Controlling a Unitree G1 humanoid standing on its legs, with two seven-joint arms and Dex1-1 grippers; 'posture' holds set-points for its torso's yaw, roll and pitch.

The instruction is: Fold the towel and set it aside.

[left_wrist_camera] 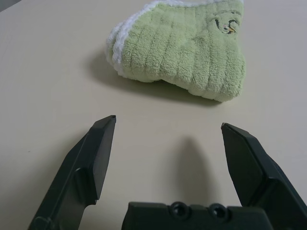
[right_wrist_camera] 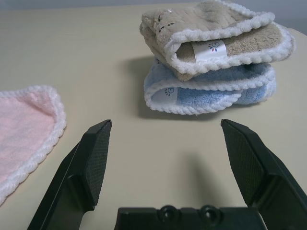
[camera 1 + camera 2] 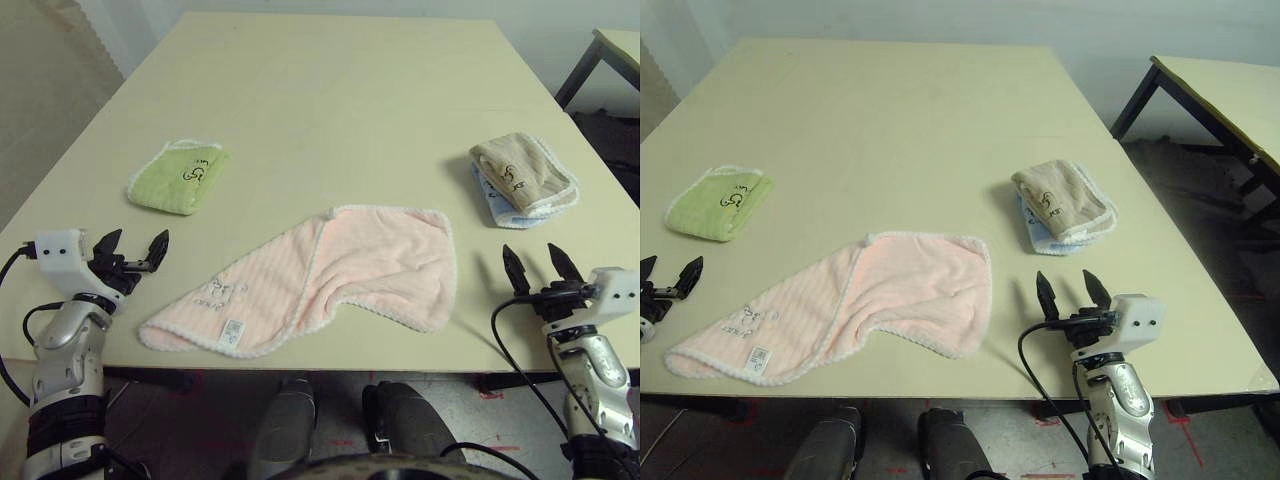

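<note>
We hold both pincers spread apart and empty at the table (image 3: 330,120) edge: green towel (image 3: 180,177) ahead of left gripper (image 3: 132,250), beige-on-blue stack (image 3: 523,178) ahead of right gripper (image 3: 543,268), pink towel (image 3: 320,280) sprawled between.

- The pink towel (image 3: 330,282) lies loosely folded over near the front edge of the tabletop (image 3: 340,110), its care tag facing up.
- A folded green towel (image 3: 178,177) sits to its left.
- A beige towel (image 3: 522,172) is stacked on a blue one at right.
- The left end effector (image 3: 134,249) and right end effector (image 3: 541,266) both hover with fingers spread, holding nothing.
</note>
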